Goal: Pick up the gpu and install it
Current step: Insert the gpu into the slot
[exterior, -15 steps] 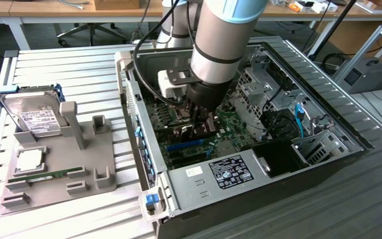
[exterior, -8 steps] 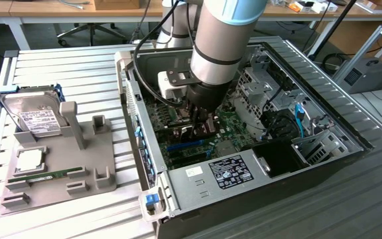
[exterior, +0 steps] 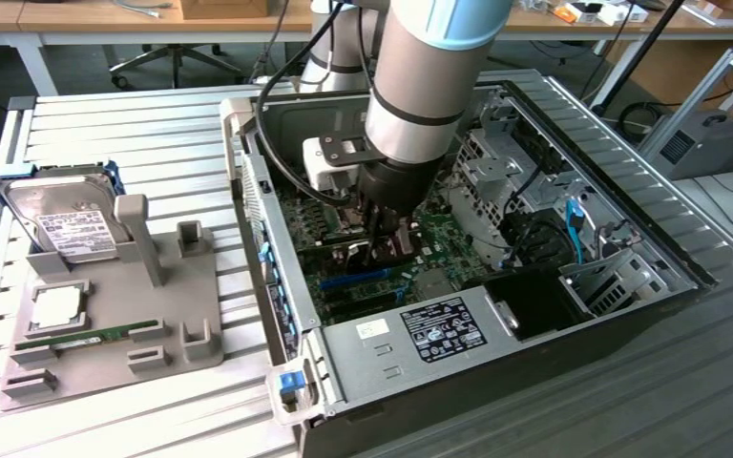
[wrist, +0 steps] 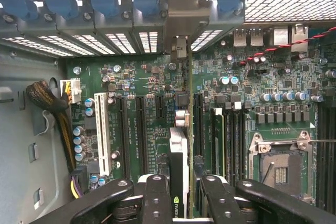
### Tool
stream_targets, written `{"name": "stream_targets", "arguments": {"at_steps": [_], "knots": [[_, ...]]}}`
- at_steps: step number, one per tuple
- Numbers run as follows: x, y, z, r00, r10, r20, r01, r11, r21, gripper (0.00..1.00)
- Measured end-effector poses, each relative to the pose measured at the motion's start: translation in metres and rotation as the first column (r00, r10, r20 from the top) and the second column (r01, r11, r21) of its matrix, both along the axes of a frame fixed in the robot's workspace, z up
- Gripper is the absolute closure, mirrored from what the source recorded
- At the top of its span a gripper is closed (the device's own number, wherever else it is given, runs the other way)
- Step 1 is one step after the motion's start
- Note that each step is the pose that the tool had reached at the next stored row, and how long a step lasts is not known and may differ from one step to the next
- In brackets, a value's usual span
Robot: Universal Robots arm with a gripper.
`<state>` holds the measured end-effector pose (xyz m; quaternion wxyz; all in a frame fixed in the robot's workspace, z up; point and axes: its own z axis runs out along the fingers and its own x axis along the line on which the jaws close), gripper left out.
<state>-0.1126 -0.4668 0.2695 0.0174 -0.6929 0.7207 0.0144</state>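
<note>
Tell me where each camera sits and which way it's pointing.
Exterior view: off the arm, raised, looking down on the open computer case and the grey fixture tray; the arm and pincer show.
Wrist view: on the wrist, looking past the pincer's fingers onto the motherboard; the fingers clamp the gpu.
Shared: pincer, motherboard, case interior.

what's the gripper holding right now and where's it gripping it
The gripper holds the gpu edge-on over the motherboard, its fingers pinching the card's two flat faces near the end away from the metal bracket.
</note>
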Motion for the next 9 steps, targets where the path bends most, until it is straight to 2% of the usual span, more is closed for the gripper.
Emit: {"name": "stream_targets", "arguments": {"at_steps": [9], "knots": [[0.0, 0.0, -0.0031, 1.0, 0.0, 0.0001, 0.0, 1.0, 0.0001, 0.73]]}}
